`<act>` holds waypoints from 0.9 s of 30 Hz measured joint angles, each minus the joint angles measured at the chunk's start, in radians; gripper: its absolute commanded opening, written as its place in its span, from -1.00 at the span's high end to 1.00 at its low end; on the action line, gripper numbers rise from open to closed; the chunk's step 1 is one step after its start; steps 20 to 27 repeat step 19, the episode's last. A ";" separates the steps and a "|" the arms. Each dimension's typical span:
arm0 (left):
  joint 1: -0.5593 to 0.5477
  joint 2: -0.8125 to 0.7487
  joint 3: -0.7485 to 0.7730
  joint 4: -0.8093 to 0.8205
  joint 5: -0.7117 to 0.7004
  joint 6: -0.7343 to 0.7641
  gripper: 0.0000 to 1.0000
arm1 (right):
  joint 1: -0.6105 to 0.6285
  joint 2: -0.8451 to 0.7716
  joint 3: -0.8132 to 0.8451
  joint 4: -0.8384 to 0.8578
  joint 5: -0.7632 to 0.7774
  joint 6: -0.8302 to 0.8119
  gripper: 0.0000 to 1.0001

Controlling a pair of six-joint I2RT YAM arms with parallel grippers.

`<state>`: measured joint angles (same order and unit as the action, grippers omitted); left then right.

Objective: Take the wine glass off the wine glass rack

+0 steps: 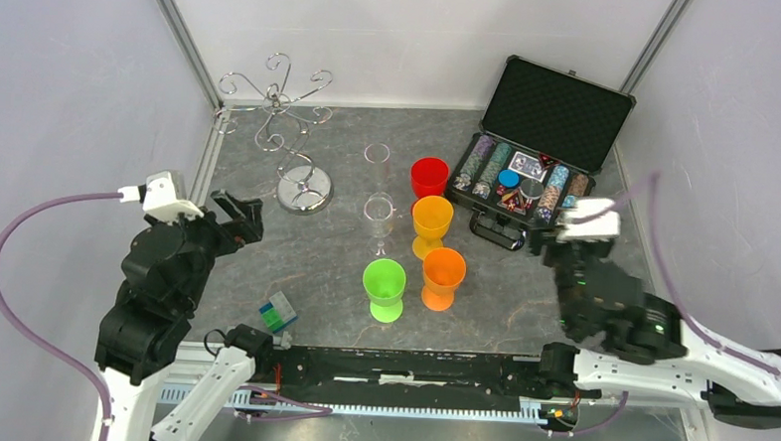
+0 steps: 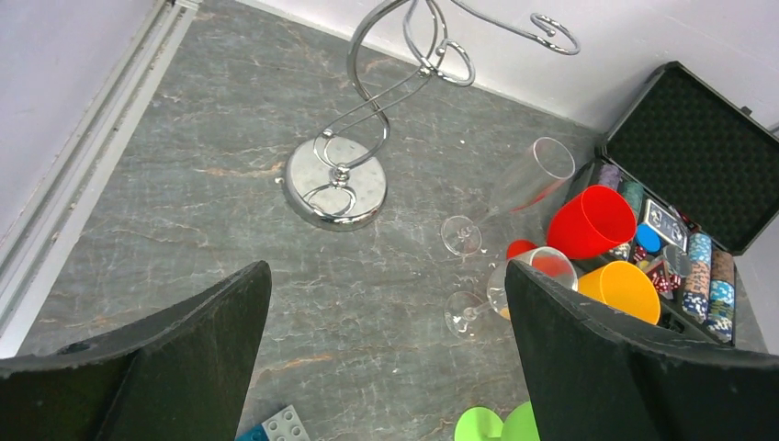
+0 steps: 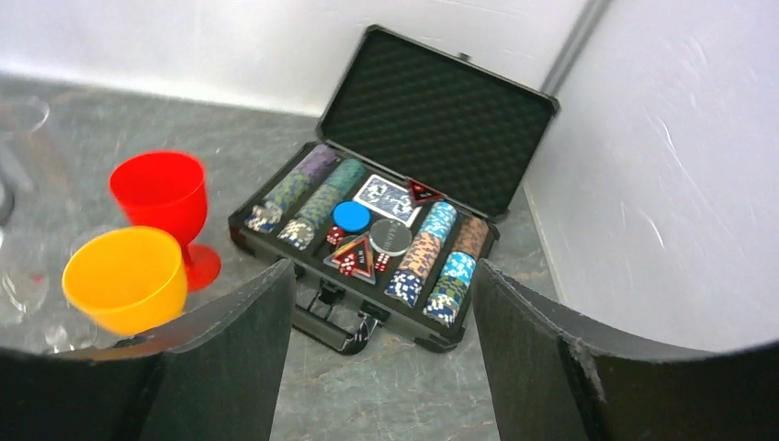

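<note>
Open poker case (image 1: 558, 111) back right holds rows of chips (image 3: 432, 248), cards (image 3: 384, 197) and dice (image 3: 349, 266). My left gripper (image 2: 386, 276) hangs spread wide, pointed at the wine glass rack (image 1: 288, 142). My right gripper (image 3: 384, 271) gapes too, facing the case. The wine glass (image 1: 378, 218) stands on the table (image 1: 265, 265), right of the rack.

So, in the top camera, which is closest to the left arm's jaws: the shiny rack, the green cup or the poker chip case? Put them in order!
1. wine glass rack: back left, by the wall.
2. green cup: middle, toward the front.
3. poker chip case: back right, open.
</note>
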<state>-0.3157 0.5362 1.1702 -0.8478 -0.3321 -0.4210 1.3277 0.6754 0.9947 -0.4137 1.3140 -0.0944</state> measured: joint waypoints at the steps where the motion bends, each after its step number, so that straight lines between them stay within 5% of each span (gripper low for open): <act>1: 0.000 -0.014 -0.005 -0.005 -0.009 0.000 -1.00 | 0.000 -0.056 -0.022 0.016 0.034 0.005 -0.47; 9: 0.000 -0.109 -0.016 -0.015 -0.078 0.014 -1.00 | 0.000 -0.333 -0.077 0.036 0.152 0.081 -0.46; 27: 0.000 -0.121 -0.016 -0.015 -0.114 0.036 -1.00 | 0.000 -0.349 -0.079 -0.034 0.154 0.157 -0.47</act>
